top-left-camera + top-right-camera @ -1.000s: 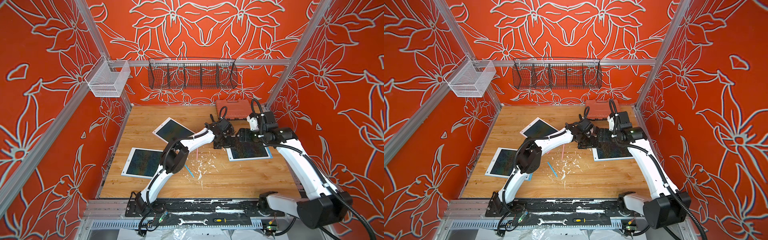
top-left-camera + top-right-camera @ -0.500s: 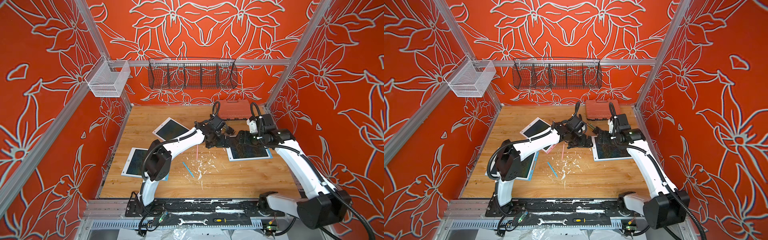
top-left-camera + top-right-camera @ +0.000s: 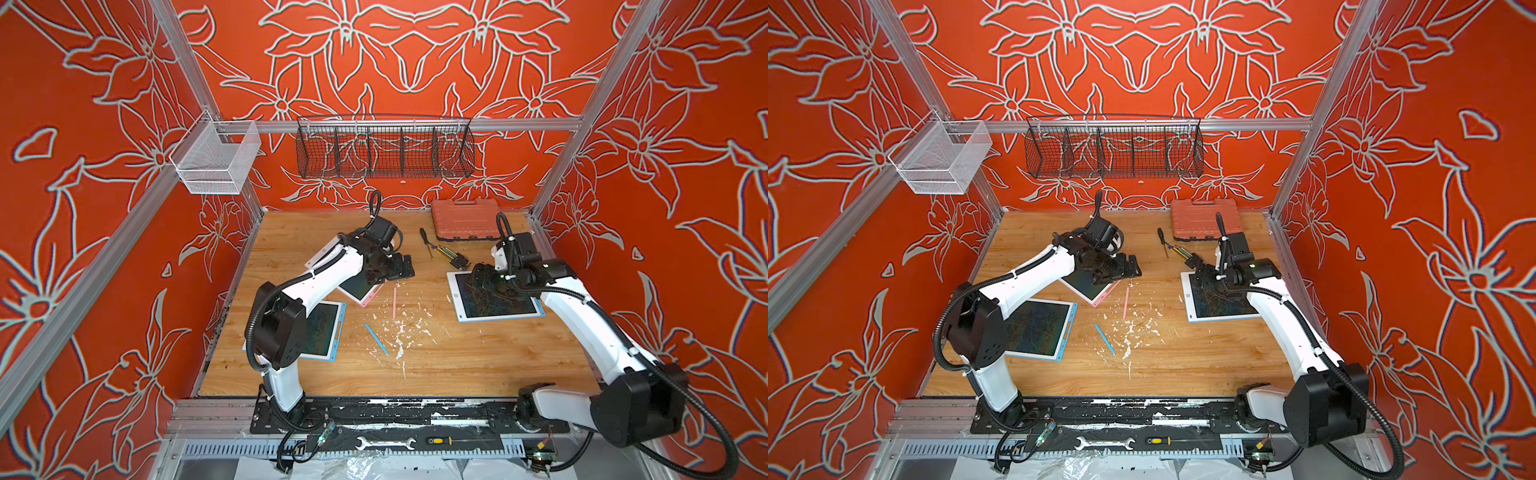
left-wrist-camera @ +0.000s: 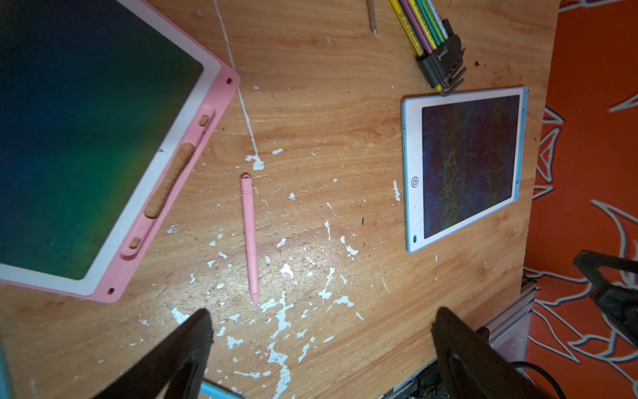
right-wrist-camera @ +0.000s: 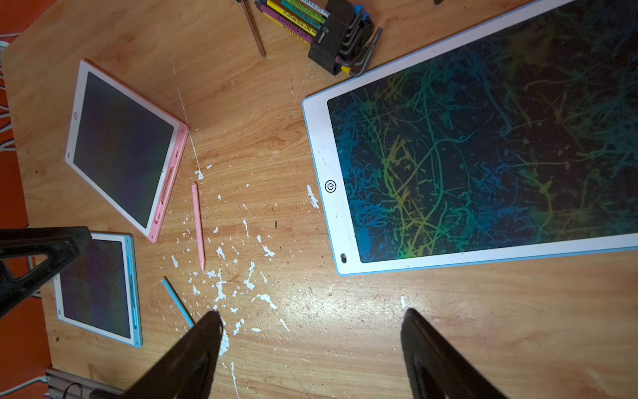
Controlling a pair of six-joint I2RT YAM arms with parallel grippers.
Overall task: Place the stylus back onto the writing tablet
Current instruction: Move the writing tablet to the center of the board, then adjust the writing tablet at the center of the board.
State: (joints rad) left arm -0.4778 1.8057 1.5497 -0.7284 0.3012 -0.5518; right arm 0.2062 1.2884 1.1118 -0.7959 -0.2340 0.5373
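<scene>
A pink stylus [image 3: 394, 302] [image 4: 250, 238] lies loose on the wood beside the pink-edged writing tablet [image 3: 360, 293] [image 4: 86, 138]. Nearer the front lies a blue stylus [image 3: 376, 339] [image 5: 177, 302], between a blue-edged tablet [image 3: 326, 328] at the left and another blue-edged tablet [image 3: 494, 301] [image 5: 483, 165] at the right. My left gripper [image 3: 400, 268] [image 4: 321, 314] hovers open and empty over the pink tablet's right corner, just behind the pink stylus. Over the right tablet's far left corner, my right gripper [image 3: 482, 277] [image 5: 312, 314] is open and empty too.
A red tool case [image 3: 465, 218] sits at the back right, with a hex key set [image 3: 451, 255] and a screwdriver [image 3: 426, 241] in front of it. White flecks [image 3: 401, 332] dot the middle of the table. Two wire baskets [image 3: 384, 151] hang on the walls.
My left arm has swung left, away from the right tablet's edge to above the pink tablet. The right gripper has moved a little to the left. Styluses and tablets have not moved.
</scene>
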